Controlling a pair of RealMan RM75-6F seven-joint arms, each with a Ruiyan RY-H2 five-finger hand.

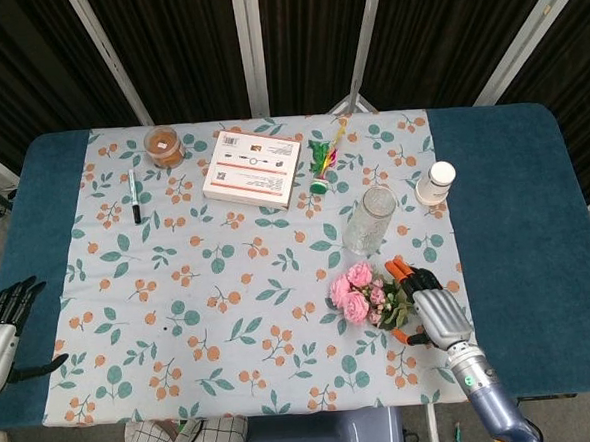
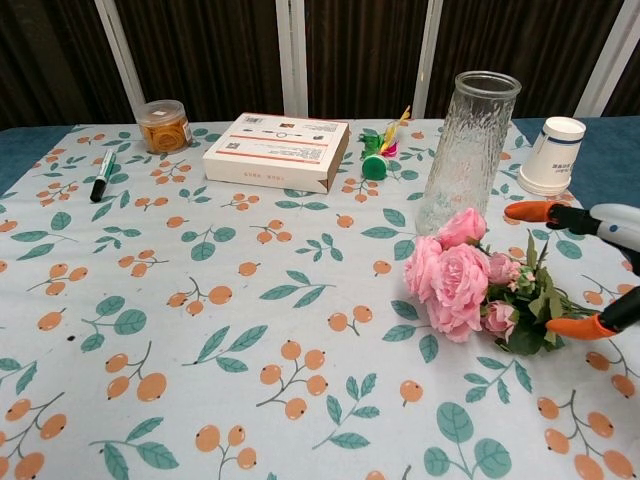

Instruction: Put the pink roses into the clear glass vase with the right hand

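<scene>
The pink roses lie on the floral cloth with green leaves and stems pointing right. Just behind them stands the clear glass vase, upright and holding nothing. My right hand hovers over the stem end, fingers spread, orange fingertips close to the leaves; it holds nothing. My left hand rests open at the table's left edge, far from the flowers.
A white paper cup stands right of the vase. A white and red box, a green shuttlecock toy, an orange-filled jar and a marker lie further back and left.
</scene>
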